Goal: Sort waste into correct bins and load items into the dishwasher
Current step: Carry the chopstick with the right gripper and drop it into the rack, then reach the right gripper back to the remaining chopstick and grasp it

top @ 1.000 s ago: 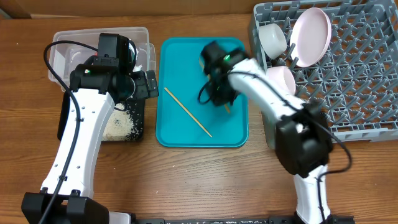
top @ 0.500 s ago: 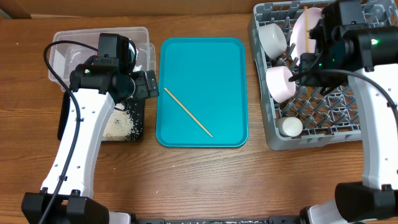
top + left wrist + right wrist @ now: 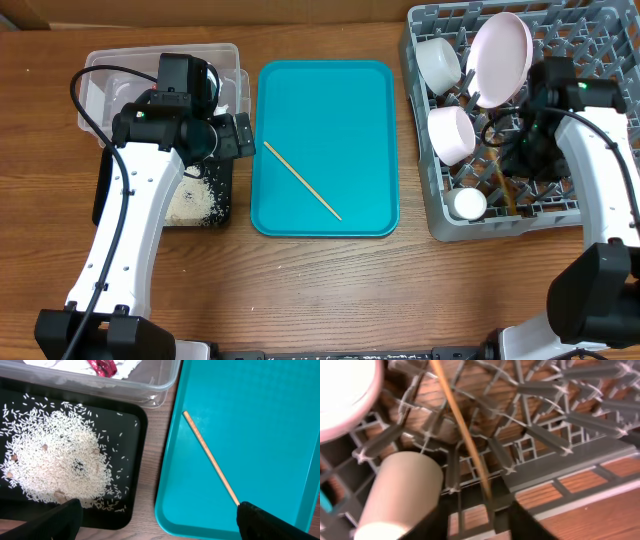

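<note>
Over at the grey dish rack, which fills the 2 o'clock part of the table, the right gripper hangs low among the pegs. Its jaws stand apart, wider than the first chopstick. The stick's lower end sits between the fingertips, and I can't make out either finger pressing on it. In the wrist view the stick leans up toward 11 o'clock. The small cup sits in the rack at about 8 o'clock from the stick. The round plate stands on edge near the rack's 11 o'clock corner, with the upper bowl at its 9 o'clock and the lower bowl toward 7 o'clock from it.

The second chopstick lies slantwise on the teal tray in the middle of the table, running from 10 to 4 o'clock, and nothing touches it.

The left gripper hovers at the teal tray's 9 o'clock edge, jaws spread wide and empty, one finger over the black tray and the other over the teal. Rice grains lie heaped on the black tray. At its 12 o'clock the clear tub holds the red wrapper and the white napkin
</note>
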Robot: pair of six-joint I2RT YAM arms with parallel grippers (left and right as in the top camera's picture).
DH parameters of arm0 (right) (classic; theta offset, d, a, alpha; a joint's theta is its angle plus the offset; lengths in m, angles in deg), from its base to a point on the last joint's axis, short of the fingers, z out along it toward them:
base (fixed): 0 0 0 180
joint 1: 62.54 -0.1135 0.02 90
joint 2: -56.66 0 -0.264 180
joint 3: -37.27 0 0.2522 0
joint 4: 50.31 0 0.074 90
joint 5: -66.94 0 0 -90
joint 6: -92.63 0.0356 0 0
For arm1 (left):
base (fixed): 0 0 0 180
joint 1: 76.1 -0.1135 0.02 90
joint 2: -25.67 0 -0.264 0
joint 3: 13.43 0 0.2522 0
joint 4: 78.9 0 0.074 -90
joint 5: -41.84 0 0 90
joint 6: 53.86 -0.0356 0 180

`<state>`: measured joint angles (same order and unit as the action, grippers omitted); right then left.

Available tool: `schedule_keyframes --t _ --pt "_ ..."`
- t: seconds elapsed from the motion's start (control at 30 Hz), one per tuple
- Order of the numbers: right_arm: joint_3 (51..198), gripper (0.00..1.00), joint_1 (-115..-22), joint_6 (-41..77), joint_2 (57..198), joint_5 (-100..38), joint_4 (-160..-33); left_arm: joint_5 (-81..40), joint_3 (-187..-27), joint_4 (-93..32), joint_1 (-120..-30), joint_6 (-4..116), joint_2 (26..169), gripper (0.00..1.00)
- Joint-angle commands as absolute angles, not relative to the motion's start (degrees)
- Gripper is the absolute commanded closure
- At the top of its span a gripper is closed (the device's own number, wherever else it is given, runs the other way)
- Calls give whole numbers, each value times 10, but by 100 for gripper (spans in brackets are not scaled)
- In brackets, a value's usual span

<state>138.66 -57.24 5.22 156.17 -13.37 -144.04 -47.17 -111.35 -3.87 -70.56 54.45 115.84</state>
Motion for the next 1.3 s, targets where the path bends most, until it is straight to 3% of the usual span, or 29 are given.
schedule_keyframes --t 0.0,0.23,0.43,0.83,1.27 --pt "1385 48 -573 57 1557 -134 -1430 -477 -1125 -40 -704 550 1160 0" --pt "1440 52 -575 56 1554 -227 -1439 -477 -1125 -41 -704 550 1160 0" --pt "1542 52 -634 12 1552 -415 -1428 -477 -1125 -41 -704 550 1160 0" --pt "1479 51 -947 7 1632 -307 -1304 -477 -1125 -41 -704 550 1160 0" --pt "1457 47 -1040 7 1772 -261 -1254 -477 -1125 -40 -704 550 1160 0"
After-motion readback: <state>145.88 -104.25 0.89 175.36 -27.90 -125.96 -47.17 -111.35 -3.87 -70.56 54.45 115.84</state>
